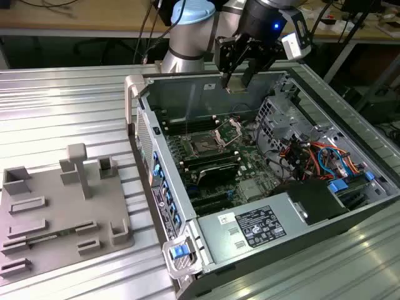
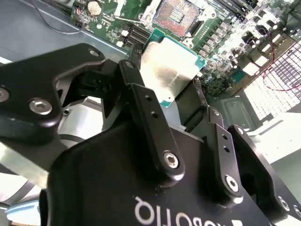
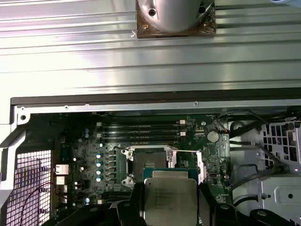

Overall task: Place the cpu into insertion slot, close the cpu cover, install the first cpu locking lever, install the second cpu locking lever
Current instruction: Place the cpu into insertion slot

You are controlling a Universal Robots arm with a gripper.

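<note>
1. The computer case [image 1: 145, 134] lies open on a ribbed metal table [image 1: 62, 106]. The green motherboard [image 1: 247, 164] faces upward inside it.
2. The gripper [image 1: 235, 80] hangs above the case, near its far wall in the exterior view, and is well apart from the board.
3. Its two black fingers [image 2: 146, 108] press on opposite edges of the cpu [image 2: 167, 70], so the gripper pinches the chip. The silver-grey top of the chip faces the cameras in both wrist views.
4. The cpu cover [image 1: 230, 131] stands lifted on its hinge. The insertion slot [image 1: 203, 145] just beside it is uncovered and, as far as I can see, empty.
5. In my judgement the first step is in hand. The cpu is carried high over the board and is not yet placed. The cover is not yet closed, and I cannot make out the two locking levers clearly.
6. The placing calls, I think, for the chip to be flat, square to the slot's silvery rim and exactly over it. The descent should be gentle, because the contacts inside the slot look delicate. The lifted cover stands close by, so the fingers must keep away from it.
</note>
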